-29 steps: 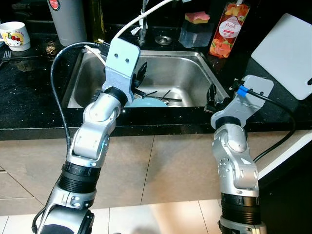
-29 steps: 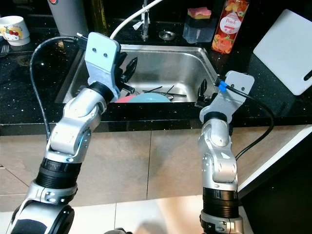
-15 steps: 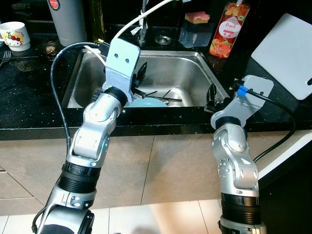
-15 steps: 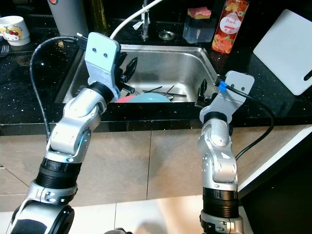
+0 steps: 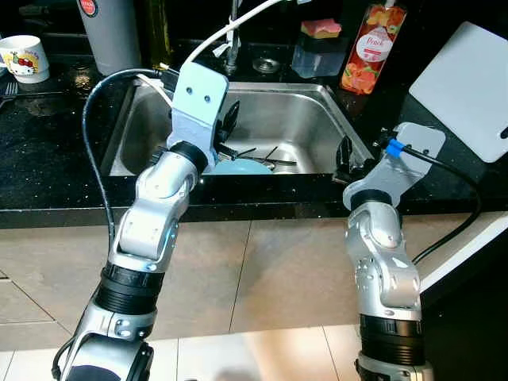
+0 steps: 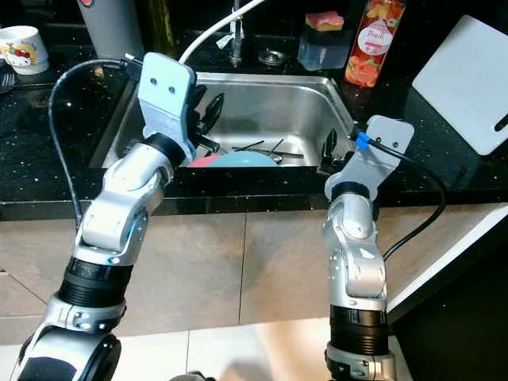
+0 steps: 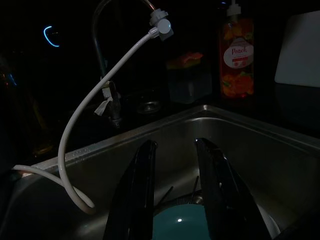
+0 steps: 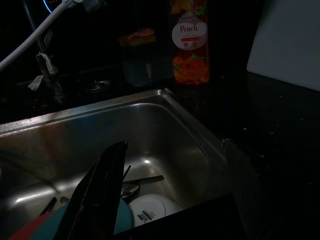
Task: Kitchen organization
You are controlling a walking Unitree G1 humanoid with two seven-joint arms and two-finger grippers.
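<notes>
A steel sink [image 5: 317,107] is set in the black countertop. In it lie a teal plate [image 5: 242,167], something red [image 6: 202,161] beside it, a small white dish [image 8: 147,207] and some dark cutlery [image 5: 270,155]. My left gripper [image 7: 172,145] hangs open over the sink's near left part, high above the teal plate [image 7: 177,222], holding nothing. At the sink's front right corner, my right gripper [image 8: 175,145] is open wide and empty, pointing forward about level over the sink's edge.
A faucet with a white hose [image 5: 230,32] stands behind the sink. A sponge holder [image 5: 320,30] and a peach soap bottle [image 5: 369,48] are at the back right, with a white cutting board [image 5: 468,79] further right. A mug [image 5: 24,57] and a grey canister [image 5: 111,32] stand at the back left.
</notes>
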